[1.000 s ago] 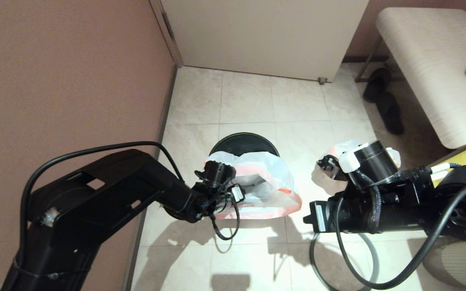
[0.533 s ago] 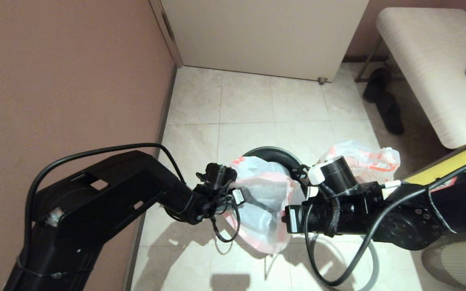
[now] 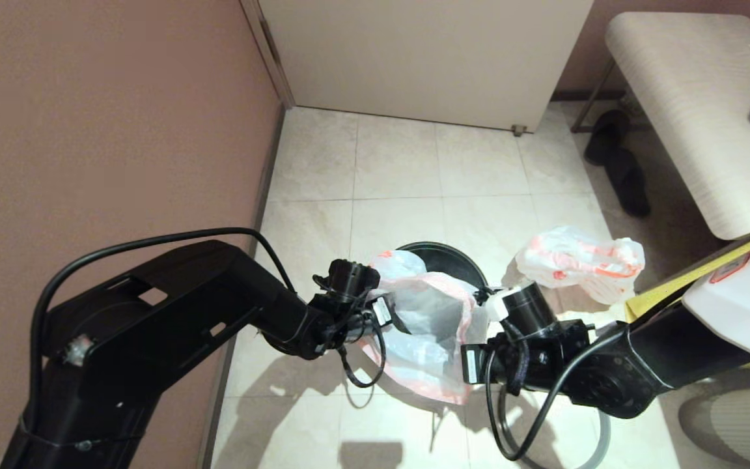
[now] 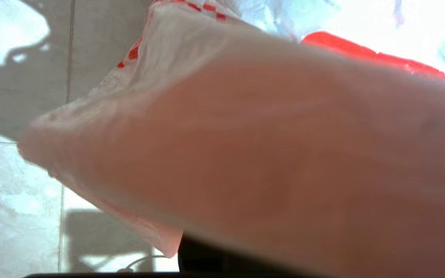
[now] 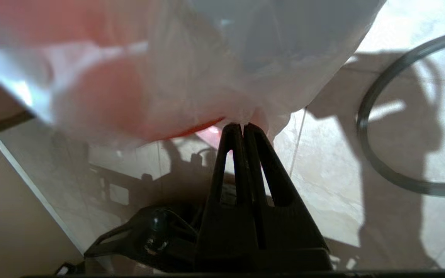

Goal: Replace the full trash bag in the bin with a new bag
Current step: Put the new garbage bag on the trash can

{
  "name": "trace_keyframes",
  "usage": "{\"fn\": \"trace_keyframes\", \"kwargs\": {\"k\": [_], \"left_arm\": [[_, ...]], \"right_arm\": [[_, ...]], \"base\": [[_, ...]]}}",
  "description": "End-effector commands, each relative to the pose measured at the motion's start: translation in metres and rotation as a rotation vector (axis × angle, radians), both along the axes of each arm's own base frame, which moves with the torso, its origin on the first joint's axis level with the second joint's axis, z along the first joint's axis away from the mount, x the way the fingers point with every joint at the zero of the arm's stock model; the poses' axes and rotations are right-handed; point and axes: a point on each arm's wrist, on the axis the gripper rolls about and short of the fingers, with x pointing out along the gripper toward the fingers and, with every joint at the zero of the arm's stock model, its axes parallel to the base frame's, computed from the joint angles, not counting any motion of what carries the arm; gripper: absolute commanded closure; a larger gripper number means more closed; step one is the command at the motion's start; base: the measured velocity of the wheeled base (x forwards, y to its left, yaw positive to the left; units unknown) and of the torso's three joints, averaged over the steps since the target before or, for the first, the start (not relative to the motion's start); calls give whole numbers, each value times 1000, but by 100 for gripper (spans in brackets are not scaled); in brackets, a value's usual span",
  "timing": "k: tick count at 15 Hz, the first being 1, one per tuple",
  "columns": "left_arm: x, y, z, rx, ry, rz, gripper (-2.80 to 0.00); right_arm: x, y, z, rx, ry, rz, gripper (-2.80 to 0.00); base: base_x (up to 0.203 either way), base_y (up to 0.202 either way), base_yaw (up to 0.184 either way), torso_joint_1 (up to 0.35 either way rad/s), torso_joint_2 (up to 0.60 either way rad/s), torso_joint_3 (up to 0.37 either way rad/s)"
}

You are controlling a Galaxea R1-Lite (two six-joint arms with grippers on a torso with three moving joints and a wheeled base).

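The new bag (image 3: 430, 326), limp and translucent with a pink band, hangs above the floor between my two grippers. My left gripper (image 3: 389, 314) is at its left edge; in the left wrist view the new bag (image 4: 245, 135) covers the fingers. My right gripper (image 5: 242, 126) is shut, pinching the bag's right edge (image 5: 207, 77), and shows beside it in the head view (image 3: 481, 301). The black bin (image 3: 443, 257) stands just behind the bag, half hidden by it. On the floor to the right lies the bulging full trash bag (image 3: 577, 260).
The grey hoop rim (image 5: 377, 170) lies on the tiles under my right arm. The brown wall (image 3: 88, 130) is close on the left, a door (image 3: 414, 58) ahead. A bench (image 3: 694, 117), dark slippers (image 3: 622, 169) and a yellow fabric bag (image 3: 674, 280) stand at the right.
My right arm has swung left to the new bag, uncovering the full trash bag. The new bag has narrowed and hangs lower. The bin has shifted right.
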Motion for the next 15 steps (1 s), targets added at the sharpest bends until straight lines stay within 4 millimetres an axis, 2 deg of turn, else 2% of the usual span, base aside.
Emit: {"fn": "trace_keyframes", "kwargs": {"k": [1, 3, 5, 9, 12, 15], "left_arm": [[0, 0, 4, -11, -13, 3, 0], [0, 0, 3, -9, -16, 5, 0], [0, 0, 1, -6, -14, 7, 0], [0, 1, 1, -15, -28, 8, 0], [-2, 2, 1, -18, -27, 3, 0], [-2, 2, 1, -28, -41, -1, 0]], "right_arm": [[-11, -8, 15, 11, -19, -5, 0], [-26, -10, 22, 4, -12, 9, 0], [-42, 0, 19, -7, 12, 61, 0], [-54, 3, 19, 61, 74, 134, 0], [-36, -11, 8, 133, 110, 226, 0], [-18, -6, -20, 101, 87, 264, 0]], "base": [[0, 0, 0, 0, 0, 0], [0, 0, 0, 0, 0, 0], [0, 0, 0, 0, 0, 0], [0, 0, 0, 0, 0, 0], [0, 0, 0, 0, 0, 0], [0, 0, 0, 0, 0, 0]]}}
